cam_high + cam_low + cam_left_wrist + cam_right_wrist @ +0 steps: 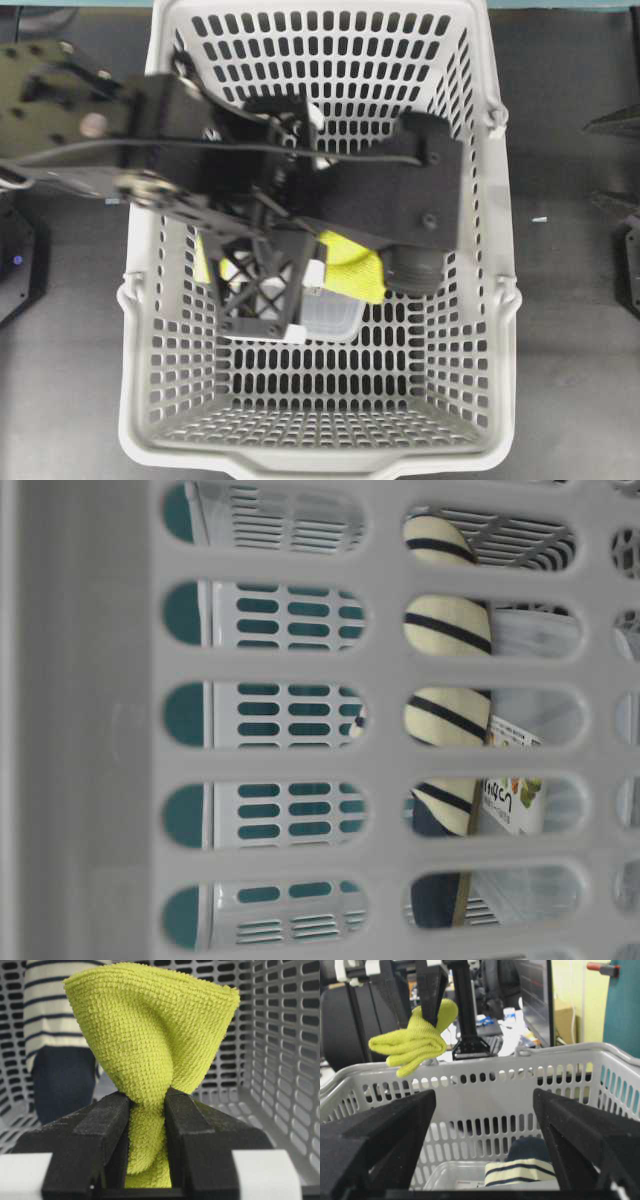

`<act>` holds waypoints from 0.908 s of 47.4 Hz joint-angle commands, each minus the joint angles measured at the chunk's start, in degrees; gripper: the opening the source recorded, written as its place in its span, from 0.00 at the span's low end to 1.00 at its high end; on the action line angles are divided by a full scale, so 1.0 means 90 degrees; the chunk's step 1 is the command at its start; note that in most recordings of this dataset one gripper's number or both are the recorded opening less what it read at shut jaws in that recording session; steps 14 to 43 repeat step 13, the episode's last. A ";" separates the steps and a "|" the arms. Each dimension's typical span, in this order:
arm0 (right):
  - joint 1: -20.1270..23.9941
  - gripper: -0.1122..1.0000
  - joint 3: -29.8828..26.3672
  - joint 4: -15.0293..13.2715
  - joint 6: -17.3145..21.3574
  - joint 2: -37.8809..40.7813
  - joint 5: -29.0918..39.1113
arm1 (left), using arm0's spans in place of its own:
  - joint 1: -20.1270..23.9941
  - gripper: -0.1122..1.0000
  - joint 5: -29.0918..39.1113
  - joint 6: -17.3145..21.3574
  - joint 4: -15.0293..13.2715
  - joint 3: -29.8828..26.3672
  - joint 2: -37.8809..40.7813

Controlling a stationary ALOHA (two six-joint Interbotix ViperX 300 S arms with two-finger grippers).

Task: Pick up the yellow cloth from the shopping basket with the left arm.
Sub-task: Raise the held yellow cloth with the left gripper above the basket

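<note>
The yellow cloth (150,1035) is pinched between the black fingers of my left gripper (147,1095), which is shut on it; the cloth bunches at the pinch and fans out beyond it. From the right wrist view the cloth (412,1042) hangs from the left gripper (432,1017) above the rim of the shopping basket (520,1060). From overhead the left arm reaches in over the basket (495,250), and its gripper (265,295) covers most of the cloth (352,265). My right gripper (485,1105) stands wide open outside the basket wall, holding nothing.
A cream-and-navy striped slipper (50,1020) (520,1170) (445,680) leans inside the basket beside a clear plastic container (335,315) (455,1175). The perforated basket walls (290,1035) stand below the left gripper. The table-level view is filled by the basket wall (100,730).
</note>
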 commanded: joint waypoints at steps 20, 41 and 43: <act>-0.0020 0.78 -0.0049 0.0029 0.0010 0.0039 -0.0020 | 0.0039 0.26 -0.0625 -0.0020 0.0020 0.0547 -0.0479; -0.0020 0.78 -0.0049 0.0029 0.0010 0.0039 -0.0020 | 0.0039 0.26 -0.0625 -0.0020 0.0020 0.0547 -0.0479; -0.0020 0.78 -0.0049 0.0029 0.0010 0.0039 -0.0020 | 0.0039 0.26 -0.0625 -0.0020 0.0020 0.0547 -0.0479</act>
